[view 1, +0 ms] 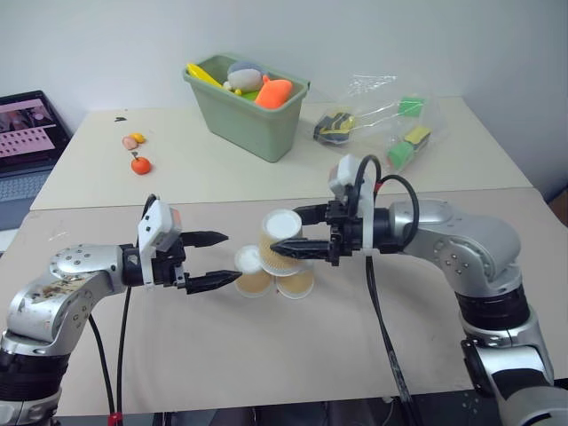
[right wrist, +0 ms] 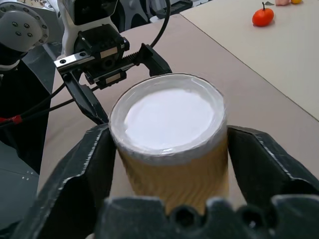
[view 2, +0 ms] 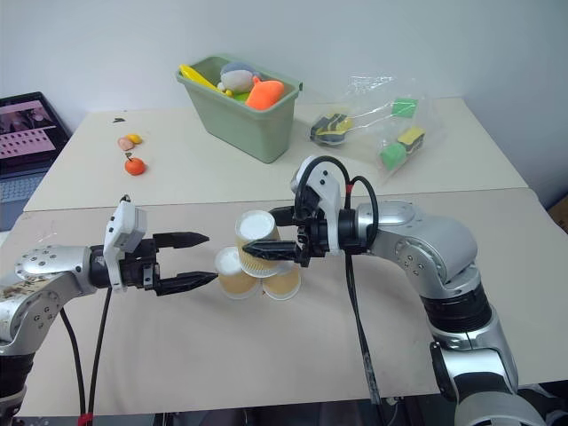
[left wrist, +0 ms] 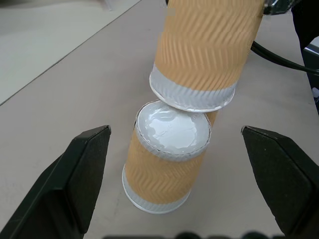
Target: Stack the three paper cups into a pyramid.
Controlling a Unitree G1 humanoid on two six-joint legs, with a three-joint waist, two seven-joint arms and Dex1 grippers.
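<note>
Top cup [view 1: 282, 235] sits on the two base cups [view 1: 273, 281], both grippers' jaws open; next, right gripper [view 1: 297, 233] backs away cleanly.

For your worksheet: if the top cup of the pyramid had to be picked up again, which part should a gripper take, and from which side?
Probably the ribbed side wall of the top cup, from the side, level, jaws straddling it. It stands upside down with its closed base up, perched on two lower cups, so pressing down risks toppling them.

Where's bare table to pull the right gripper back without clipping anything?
Bare tan table runs in front of the three tan ribbed paper cups, between both arms. Crowded: the left gripper beside the cups, and the right gripper around the top cup.
</note>
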